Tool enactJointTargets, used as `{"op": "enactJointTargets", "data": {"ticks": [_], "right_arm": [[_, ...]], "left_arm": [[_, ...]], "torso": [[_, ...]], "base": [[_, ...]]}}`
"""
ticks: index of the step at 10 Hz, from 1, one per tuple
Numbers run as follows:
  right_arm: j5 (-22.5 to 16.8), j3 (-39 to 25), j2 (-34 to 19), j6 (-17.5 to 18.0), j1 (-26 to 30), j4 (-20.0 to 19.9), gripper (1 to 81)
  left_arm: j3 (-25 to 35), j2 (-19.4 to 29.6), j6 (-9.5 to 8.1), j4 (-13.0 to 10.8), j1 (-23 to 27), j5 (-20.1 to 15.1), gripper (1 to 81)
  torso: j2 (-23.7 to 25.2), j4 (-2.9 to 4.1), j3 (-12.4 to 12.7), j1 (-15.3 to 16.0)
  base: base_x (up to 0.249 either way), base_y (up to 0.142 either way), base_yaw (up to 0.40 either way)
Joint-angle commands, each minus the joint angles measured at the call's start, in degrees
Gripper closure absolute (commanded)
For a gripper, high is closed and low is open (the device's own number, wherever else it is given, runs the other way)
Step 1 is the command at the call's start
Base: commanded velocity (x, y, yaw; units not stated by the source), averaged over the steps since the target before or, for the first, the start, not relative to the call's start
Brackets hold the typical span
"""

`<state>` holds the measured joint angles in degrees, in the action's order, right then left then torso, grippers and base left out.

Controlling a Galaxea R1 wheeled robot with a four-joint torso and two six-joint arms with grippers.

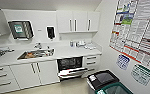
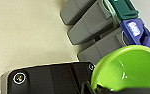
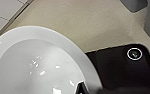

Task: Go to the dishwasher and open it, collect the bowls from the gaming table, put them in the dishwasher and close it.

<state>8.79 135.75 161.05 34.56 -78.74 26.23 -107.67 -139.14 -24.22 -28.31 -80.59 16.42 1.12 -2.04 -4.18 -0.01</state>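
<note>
- Green bowl (image 2: pixel 127 67) sits at the left gripper's tip in the left wrist view, over beige floor (image 2: pixel 28 32) beside grey bins (image 2: pixel 91 27); the grip itself I cannot make out.
- White bowl (image 3: pixel 33 65) sits likewise at the right gripper's tip; fingers unreadable.
- Dishwasher (image 1: pixel 69 68) lies ahead at about one o'clock, door dropped open, under the white counter (image 1: pixel 66 52), right of the sink (image 1: pixel 36 53).
</note>
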Motion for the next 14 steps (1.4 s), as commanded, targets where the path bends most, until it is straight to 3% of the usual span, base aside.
{"op": "enactJointTargets", "data": {"ticks": [1,14], "right_arm": [[-0.97,-1.03,-0.53,0.07,3.80,0.84,81.1],[-0.97,-0.77,-0.53,0.07,3.80,0.83,81.1]], "left_arm": [[0.97,1.93,-0.04,-0.79,3.29,-0.95,81.1],[0.97,1.76,-0.04,-0.70,3.29,-0.86,81.1]], "torso": [[0.00,0.00,0.00,0.01],[0.00,0.00,0.00,0.01]], "base": [[0.088,0.064,0.000],[0.085,0.066,0.000]]}}
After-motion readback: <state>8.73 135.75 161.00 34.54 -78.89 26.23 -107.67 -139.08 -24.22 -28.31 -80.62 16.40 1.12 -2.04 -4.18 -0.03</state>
